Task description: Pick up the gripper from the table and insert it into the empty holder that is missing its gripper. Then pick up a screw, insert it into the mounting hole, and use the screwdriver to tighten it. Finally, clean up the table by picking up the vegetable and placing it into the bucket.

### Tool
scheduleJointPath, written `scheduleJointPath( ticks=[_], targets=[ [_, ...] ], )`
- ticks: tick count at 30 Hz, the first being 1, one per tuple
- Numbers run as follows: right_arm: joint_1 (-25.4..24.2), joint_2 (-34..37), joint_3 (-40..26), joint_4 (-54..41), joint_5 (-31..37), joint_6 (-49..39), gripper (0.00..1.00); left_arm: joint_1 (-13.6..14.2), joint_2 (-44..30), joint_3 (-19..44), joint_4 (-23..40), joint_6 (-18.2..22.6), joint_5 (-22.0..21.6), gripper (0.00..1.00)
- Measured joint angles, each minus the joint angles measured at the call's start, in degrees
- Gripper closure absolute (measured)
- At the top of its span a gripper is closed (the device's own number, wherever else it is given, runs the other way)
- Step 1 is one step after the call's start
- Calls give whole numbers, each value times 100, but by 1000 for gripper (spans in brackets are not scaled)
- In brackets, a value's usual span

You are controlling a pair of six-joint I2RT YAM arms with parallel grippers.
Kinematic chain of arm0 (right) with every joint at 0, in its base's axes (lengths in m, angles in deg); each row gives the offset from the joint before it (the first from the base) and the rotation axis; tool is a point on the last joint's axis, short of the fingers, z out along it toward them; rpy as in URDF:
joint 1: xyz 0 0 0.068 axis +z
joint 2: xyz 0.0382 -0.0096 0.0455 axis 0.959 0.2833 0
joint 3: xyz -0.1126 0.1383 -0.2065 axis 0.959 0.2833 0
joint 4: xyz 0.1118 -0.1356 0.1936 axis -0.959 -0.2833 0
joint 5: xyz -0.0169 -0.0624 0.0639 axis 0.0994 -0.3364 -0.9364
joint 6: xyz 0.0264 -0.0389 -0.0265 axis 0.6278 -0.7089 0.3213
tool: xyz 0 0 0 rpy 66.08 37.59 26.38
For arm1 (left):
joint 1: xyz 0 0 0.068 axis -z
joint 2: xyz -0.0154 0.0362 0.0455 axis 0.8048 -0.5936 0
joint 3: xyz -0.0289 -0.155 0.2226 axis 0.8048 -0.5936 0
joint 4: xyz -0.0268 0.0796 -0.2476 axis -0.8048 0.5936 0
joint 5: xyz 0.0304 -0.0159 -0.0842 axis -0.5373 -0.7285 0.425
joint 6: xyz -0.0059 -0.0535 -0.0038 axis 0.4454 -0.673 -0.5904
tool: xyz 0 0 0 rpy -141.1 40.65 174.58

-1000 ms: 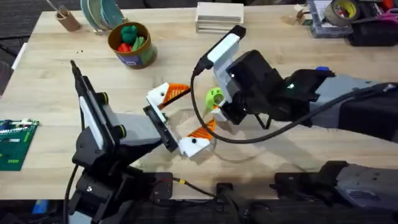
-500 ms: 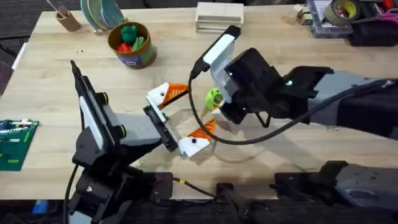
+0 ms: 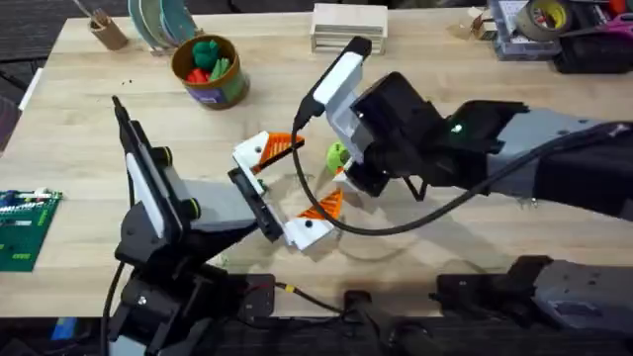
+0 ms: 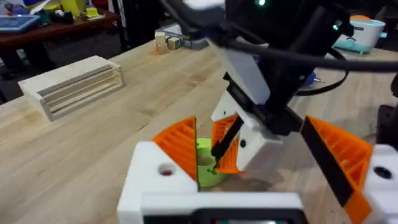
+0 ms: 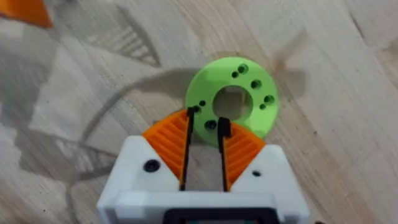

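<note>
Pale wooden planks make up the table [image 3: 445,109], with bare room along its far middle and at the near left, while the far edge is crowded with clutter: a stack of light wooden slats [image 3: 348,24], a brown pencil cup [image 3: 107,32] and a tray of odds and ends at the far right corner. A green circuit board [image 3: 22,227] lies at the left edge.

Toward the far left stands the small round tin bucket with orange-brown rim and blue label [image 3: 207,71]; inside it sit a dark green toy vegetable [image 3: 207,49] and something red beside it.

At the table's middle the two arms meet. The left gripper [image 3: 289,188], white with orange ribbed pads, lies spread wide, both pads in place on its white angular holders. Between and just beyond its fingers rests a lime-green plastic ring disc with small holes [image 5: 231,104], flat on the wood. The right gripper [image 5: 204,138] hangs directly over the disc's near rim, its orange pads drawn almost together with only a thin slot between them and nothing held. A black cable [image 3: 326,213] loops from the right arm across the centre.
</note>
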Motion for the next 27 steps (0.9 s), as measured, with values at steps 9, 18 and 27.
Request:
scheduleJointPath(
  ticks=[9, 18, 27],
  targets=[
    [4, 129, -21, -28, 46, -28, 671, 0, -2, 0, 0, 0, 0, 7],
    [4, 129, -21, -25, 136, -69, 824, 0, 1, 0, 0, 0, 0, 8],
    [4, 129, -32, -10, 177, -88, 987, 0, -2, 0, 0, 0, 0, 7]
  ],
)
